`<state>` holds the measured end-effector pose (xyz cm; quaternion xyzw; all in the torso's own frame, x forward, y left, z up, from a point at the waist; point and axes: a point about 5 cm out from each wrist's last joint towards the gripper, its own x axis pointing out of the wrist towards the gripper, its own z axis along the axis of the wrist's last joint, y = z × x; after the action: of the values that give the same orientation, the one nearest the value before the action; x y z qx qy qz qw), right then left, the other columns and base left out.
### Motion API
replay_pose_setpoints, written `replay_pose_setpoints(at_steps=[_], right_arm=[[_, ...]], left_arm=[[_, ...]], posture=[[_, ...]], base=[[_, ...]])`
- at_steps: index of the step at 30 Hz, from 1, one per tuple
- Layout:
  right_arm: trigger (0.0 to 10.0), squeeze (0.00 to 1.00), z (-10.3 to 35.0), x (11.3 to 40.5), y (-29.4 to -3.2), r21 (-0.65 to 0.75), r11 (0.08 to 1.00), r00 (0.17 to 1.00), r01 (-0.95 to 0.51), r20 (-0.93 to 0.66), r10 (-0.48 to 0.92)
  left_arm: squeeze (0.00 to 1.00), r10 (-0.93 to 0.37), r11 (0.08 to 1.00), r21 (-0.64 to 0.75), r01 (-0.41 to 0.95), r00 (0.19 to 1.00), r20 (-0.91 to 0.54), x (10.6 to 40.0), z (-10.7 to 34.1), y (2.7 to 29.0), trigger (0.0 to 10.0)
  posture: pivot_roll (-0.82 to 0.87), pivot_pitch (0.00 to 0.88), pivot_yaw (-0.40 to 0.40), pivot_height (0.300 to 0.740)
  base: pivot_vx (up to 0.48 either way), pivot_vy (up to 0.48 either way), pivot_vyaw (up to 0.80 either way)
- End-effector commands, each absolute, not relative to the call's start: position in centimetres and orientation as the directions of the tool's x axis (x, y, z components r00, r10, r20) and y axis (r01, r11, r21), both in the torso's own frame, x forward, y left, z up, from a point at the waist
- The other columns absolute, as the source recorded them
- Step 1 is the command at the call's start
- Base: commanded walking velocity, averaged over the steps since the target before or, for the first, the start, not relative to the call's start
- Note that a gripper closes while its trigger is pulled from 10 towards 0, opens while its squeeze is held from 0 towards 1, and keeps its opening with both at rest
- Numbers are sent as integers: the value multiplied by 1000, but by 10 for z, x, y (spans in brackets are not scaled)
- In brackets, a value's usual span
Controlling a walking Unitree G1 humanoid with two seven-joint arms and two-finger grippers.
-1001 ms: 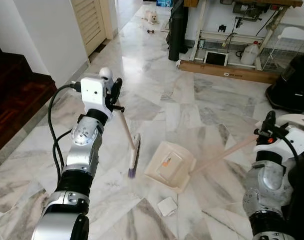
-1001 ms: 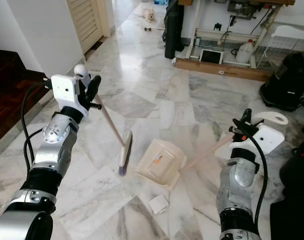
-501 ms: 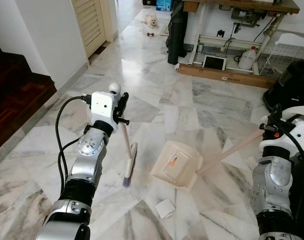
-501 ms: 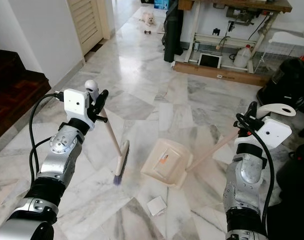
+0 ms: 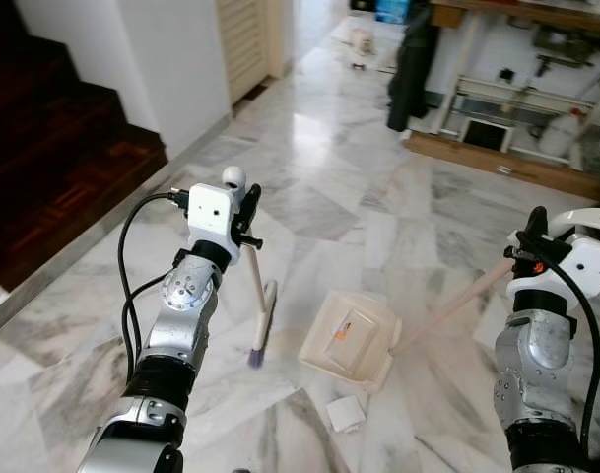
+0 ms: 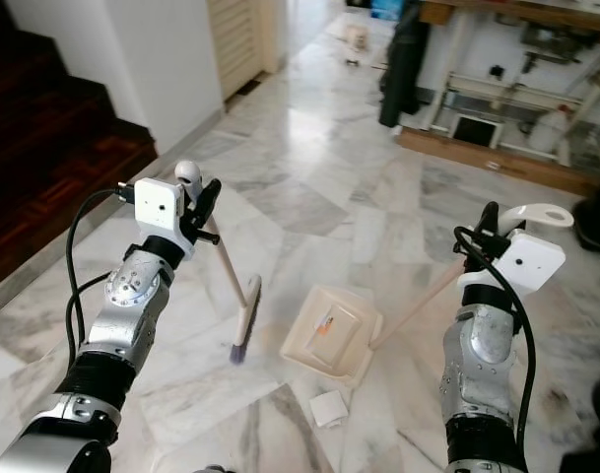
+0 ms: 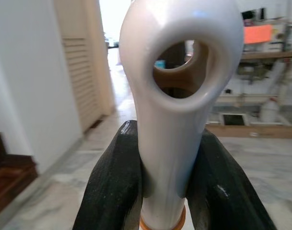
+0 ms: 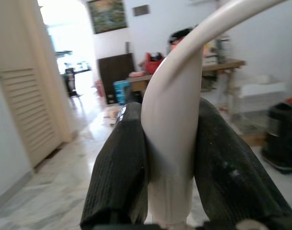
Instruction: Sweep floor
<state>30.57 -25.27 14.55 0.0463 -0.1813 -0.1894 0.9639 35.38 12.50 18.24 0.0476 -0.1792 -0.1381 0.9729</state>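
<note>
My left gripper [image 5: 246,209] is shut on the top of a cream broom handle [image 7: 174,96], which has a hanging hole at its end. The broom head [image 5: 263,325] rests on the marble floor with its purple bristle tips [image 5: 255,357] toward me. Just right of it lies a cream dustpan [image 5: 351,335] with an orange mark inside. Its long handle [image 5: 447,310] slants up to my right gripper [image 5: 532,252], which is shut on the curved handle end [image 8: 172,120]. A small white scrap of paper [image 5: 345,414] lies on the floor in front of the dustpan.
Dark wooden stairs [image 5: 63,148] rise at the left beside a white wall [image 5: 171,59] and a louvered door [image 5: 245,39]. A workbench frame [image 5: 516,94] with a tablet, a jug and a black hanging bag [image 5: 410,59] stands at the back right. A small white dog [image 5: 361,39] is far off.
The whole picture has shifted right, so the camera has turned left and the stairs show more. Both grippers keep their hold; broom and dustpan stay side by side on the floor.
</note>
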Motion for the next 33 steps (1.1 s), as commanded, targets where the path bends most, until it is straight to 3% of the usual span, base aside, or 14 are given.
replay_pose_setpoints(at_steps=[1, 33], right_arm=[[10000, 0, 159, 305, -251, 165, 926, 842, 338, 386, -376], [10000, 0, 161, 306, -251, 173, 928, 853, 330, 366, -371]], left_arm=[[0, -288, 956, 165, 242, 879, 379, 352, 193, 125, 10000], [0, -239, 970, 120, 210, 909, 342, 342, 184, 127, 10000]], posture=[[62, 53, -11, 740], [65, 105, -32, 740]], base=[[0, 0, 800], [0, 0, 770]])
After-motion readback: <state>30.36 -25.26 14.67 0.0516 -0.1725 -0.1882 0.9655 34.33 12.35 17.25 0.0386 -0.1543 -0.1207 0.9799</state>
